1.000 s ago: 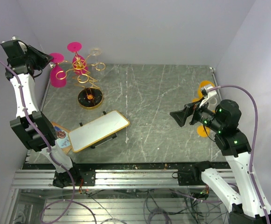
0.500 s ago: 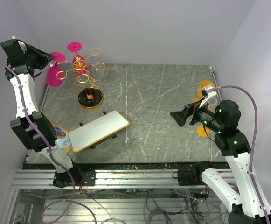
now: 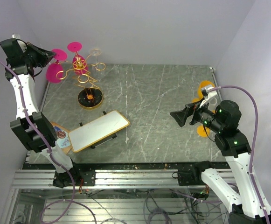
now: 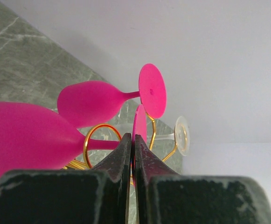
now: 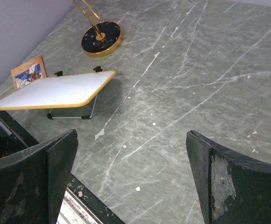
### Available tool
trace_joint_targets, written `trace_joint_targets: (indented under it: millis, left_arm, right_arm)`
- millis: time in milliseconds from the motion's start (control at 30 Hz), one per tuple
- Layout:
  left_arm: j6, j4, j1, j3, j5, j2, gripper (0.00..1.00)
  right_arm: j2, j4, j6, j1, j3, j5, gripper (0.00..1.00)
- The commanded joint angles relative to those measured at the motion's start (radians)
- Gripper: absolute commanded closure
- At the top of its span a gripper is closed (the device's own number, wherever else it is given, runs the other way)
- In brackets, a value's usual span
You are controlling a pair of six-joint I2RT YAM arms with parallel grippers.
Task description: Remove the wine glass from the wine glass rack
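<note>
My left gripper (image 3: 48, 56) is shut on the rim of the round foot (image 4: 140, 122) of a pink wine glass (image 3: 54, 73), at the far left by the wall. The glass lies tilted, bowl (image 4: 23, 140) toward the camera, its stem by a gold ring loop (image 4: 89, 135) of the wine glass rack (image 3: 83, 71); I cannot tell whether the stem is clear of the loop. A second pink glass (image 4: 93, 102) and a clear glass (image 4: 181, 135) hang on the rack. Its black base (image 3: 90, 99) also shows in the right wrist view (image 5: 101, 38). My right gripper (image 3: 179, 116) is open and empty over the table at the right.
A white board with a gold rim on folding legs (image 3: 99, 130) stands at the front left, with a small picture card (image 3: 63, 138) beside it. Orange objects (image 3: 205, 87) lie behind the right arm. Walls close in the left, back and right.
The held pink glass has shifted a little up, its foot slightly right, toward the rack's post, with the left gripper. The right arm has not moved.
</note>
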Motion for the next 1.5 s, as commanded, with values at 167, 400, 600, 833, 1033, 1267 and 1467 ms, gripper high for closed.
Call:
trace_joint_targets:
  millis: [167, 400, 600, 833, 1033, 1267, 1467]
  left_arm:
    - [-0.042, 0.058, -0.03, 0.011, 0.069, -0.03, 0.93]
    - [-0.036, 0.048, -0.052, 0.01, 0.063, -0.041, 0.93]
    - [-0.035, 0.046, -0.055, 0.001, 0.068, -0.05, 0.93]
    - [-0.024, 0.036, -0.056, -0.035, 0.059, -0.087, 0.93]
    - [-0.036, 0.047, -0.059, -0.059, 0.071, -0.096, 0.93]
    - [-0.03, 0.029, -0.081, -0.02, 0.067, -0.055, 0.93]
    - [-0.034, 0.015, -0.083, 0.036, 0.05, -0.01, 0.93]
  right_arm:
    - [-0.015, 0.022, 0.004, 0.005, -0.012, 0.005, 0.0]
    - [-0.014, 0.022, 0.005, 0.004, -0.012, 0.005, 0.0]
    - [-0.013, 0.023, 0.005, 0.005, -0.012, 0.003, 0.0]
    - [-0.012, 0.022, 0.005, 0.004, -0.012, 0.003, 0.0]
    - [-0.012, 0.023, 0.005, 0.005, -0.012, 0.001, 0.0]
    - [-0.011, 0.022, 0.005, 0.005, -0.012, 0.003, 0.0]
    - [-0.008, 0.022, 0.005, 0.005, -0.011, 0.004, 0.0]
